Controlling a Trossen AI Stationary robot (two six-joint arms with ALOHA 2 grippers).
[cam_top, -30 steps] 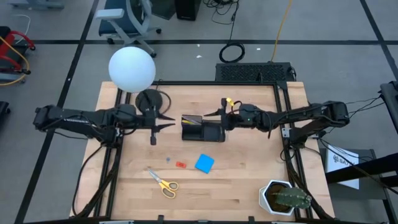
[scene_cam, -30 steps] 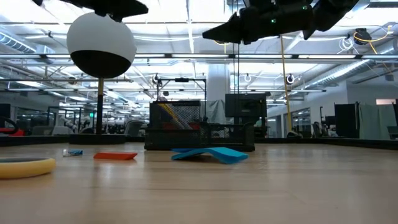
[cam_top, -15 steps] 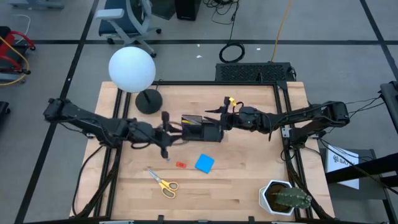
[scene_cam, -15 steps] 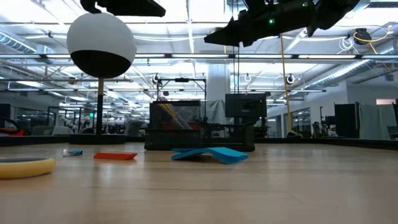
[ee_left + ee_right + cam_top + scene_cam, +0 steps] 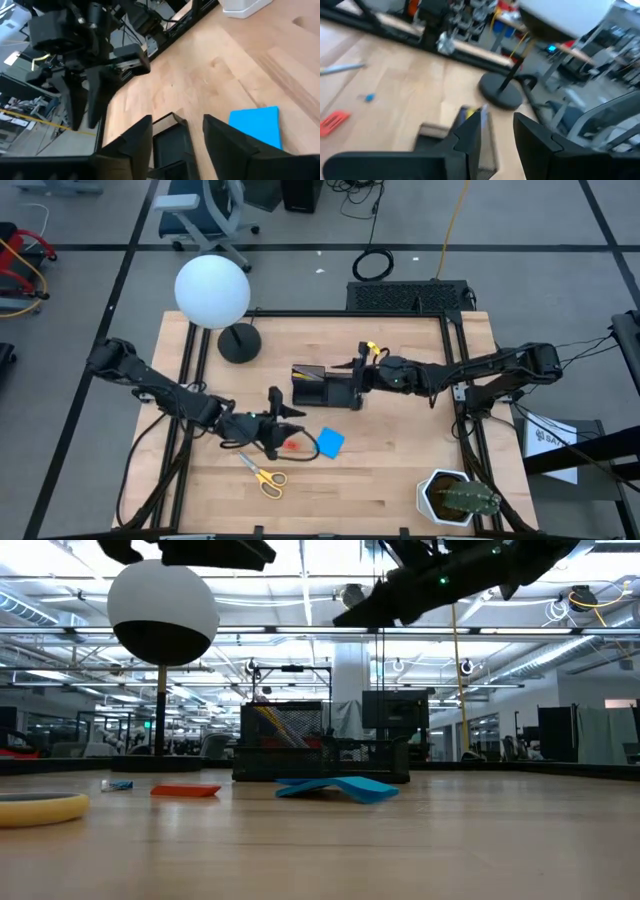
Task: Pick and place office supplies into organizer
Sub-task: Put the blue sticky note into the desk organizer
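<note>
Task at an early stage: pens already stand in the small black compartmented organizer (image 5: pixel 322 386), while yellow-handled scissors (image 5: pixel 262 472), blue square pad (image 5: pixel 328 442) and tiny red piece (image 5: pixel 291 445) lie in front of it, the left gripper (image 5: pixel 291 423) open and empty over them, the right gripper (image 5: pixel 352 377) open and empty at the organizer.

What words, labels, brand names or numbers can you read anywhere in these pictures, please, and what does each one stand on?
None can be read with confidence.
White sheet on the floor right of the table: dark printing, too small to read.
Organizer, blue square pad, yellow-handled scissors, white cactus pot, lamp globe: no lettering visible.
Room behind the table in the low view: no legible sign.
</note>
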